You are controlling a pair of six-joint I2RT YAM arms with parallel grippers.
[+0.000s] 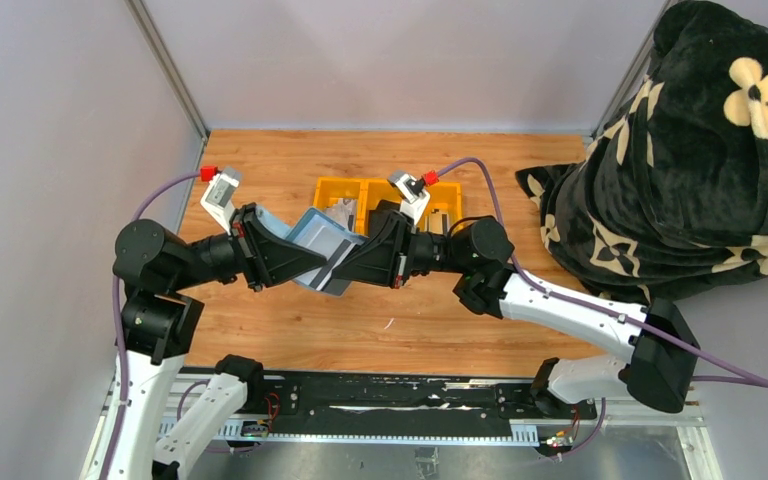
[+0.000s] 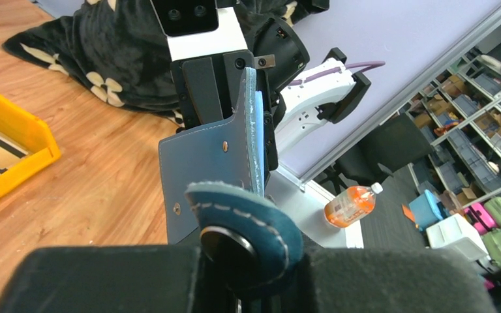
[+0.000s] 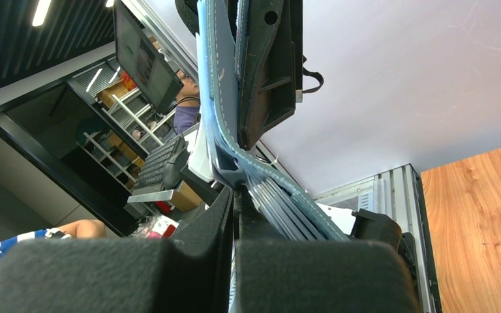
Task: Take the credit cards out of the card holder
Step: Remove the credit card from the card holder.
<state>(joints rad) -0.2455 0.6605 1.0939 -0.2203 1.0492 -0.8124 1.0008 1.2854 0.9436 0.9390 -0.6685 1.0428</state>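
Nearest to you, at 6 o'clock, two arms are rising from their bases at the near edge of one wooden table (image 1: pixel 290 330). They are meeting over the table's middle and holding one card holder (image 1: pixel 315 238) up off the surface between them.

The left gripper (image 1: pixel 303 266) is reaching in from 9 o'clock. Its claw is clamping the holder between the pads.

The right gripper (image 1: pixel 348 266) is reaching in from 3 o'clock. Its claw is standing fully closed against the holder's opposite edge, and you cannot tell what, if anything, it is pinching.

Thin pale layers (image 3: pixel 279 207) are fanning out of the holder there. You cannot tell which are credit cards and which are slots, so no count is possible.

Farther back, at 1 o'clock from the holder, one yellow tray (image 1: pixel 332 186) with three compartments is sitting on the table. At 3 o'clock, one black blanket (image 1: pixel 680 190) with a cream flower pattern is lying heaped at the table's edge.
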